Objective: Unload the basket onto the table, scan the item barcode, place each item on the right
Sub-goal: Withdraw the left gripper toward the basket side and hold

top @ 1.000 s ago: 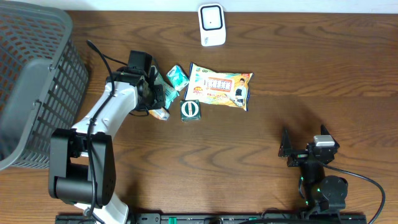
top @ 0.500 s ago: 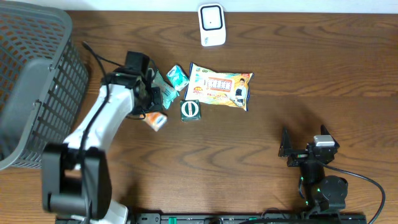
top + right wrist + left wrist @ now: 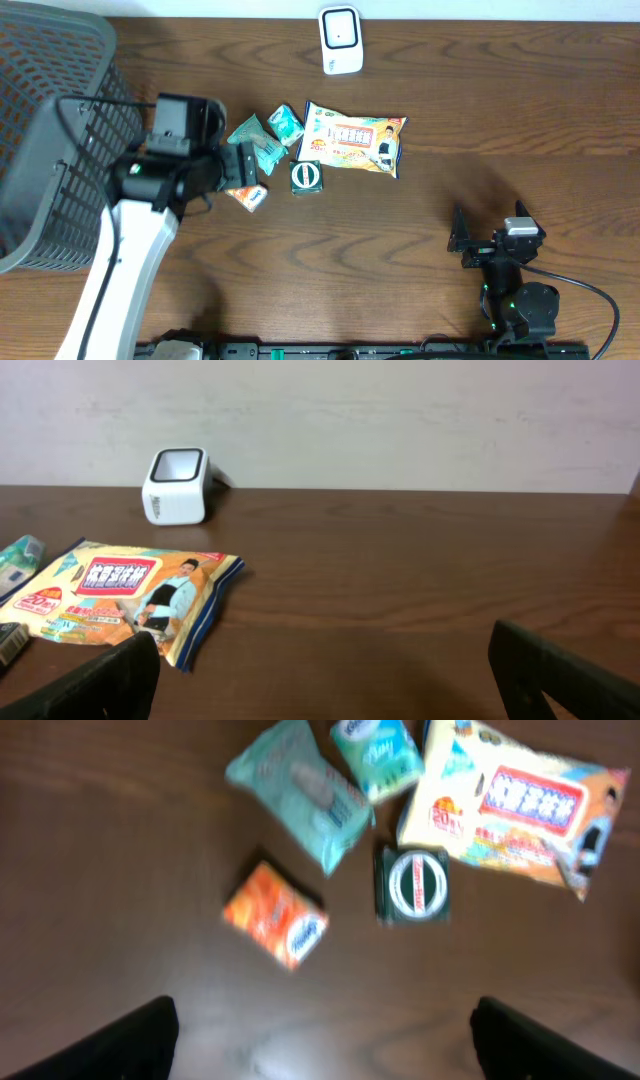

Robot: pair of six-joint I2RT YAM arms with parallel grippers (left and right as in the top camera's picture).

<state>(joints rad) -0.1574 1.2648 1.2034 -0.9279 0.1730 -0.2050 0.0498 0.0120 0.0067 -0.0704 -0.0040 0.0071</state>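
Near edge: right gripper (image 3: pixel 330 685) is held above the desk, jaws spread, empty. Left gripper (image 3: pixel 320 1045) is raised over the desk (image 3: pixel 400 230), jaws spread wide, gripping nothing. Orange packet (image 3: pixel 276 914) lies flat on the desk just beside it, touching neither finger. Beyond: green tin (image 3: pixel 412 885), two teal packets (image 3: pixel 300 790), snack bag (image 3: pixel 510 805). Scanner (image 3: pixel 340 40) stands at the far edge, well apart from the packet. Basket (image 3: pixel 50 120) at left.

Glossy film snack packet (image 3: pixel 353 138), smooth plastic scanner (image 3: pixel 340 40), grey plastic basket (image 3: pixel 40 120), polished wooden table (image 3: pixel 400 240).
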